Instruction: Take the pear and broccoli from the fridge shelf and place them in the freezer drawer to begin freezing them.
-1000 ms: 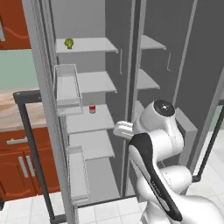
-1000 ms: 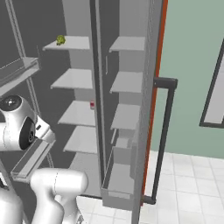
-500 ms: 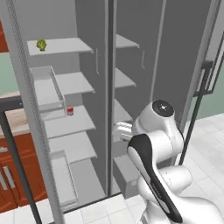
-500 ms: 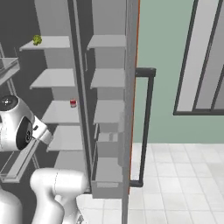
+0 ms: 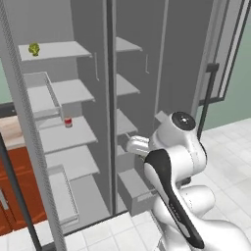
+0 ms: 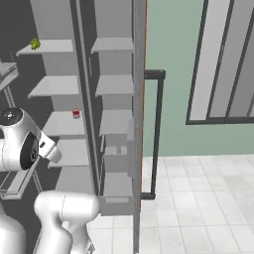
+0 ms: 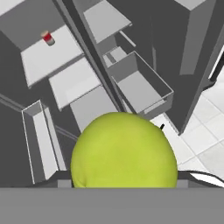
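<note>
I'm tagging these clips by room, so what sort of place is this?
Most likely a simulated home kitchen: an open fridge with shelves holding a red-and-white can, a grey freezer drawer, and a tiled floor.

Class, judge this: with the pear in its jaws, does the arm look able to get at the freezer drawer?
Probably yes. The pear hangs short of the grey freezer drawer, whose top is open, and nothing lies between them in the hand view.

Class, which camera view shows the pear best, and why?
The hand view: the pear sits large and close at the tool, short of the open grey freezer drawer. Neither base view lets me make it out; the small green item on their top shelf is likely the broccoli.
</note>
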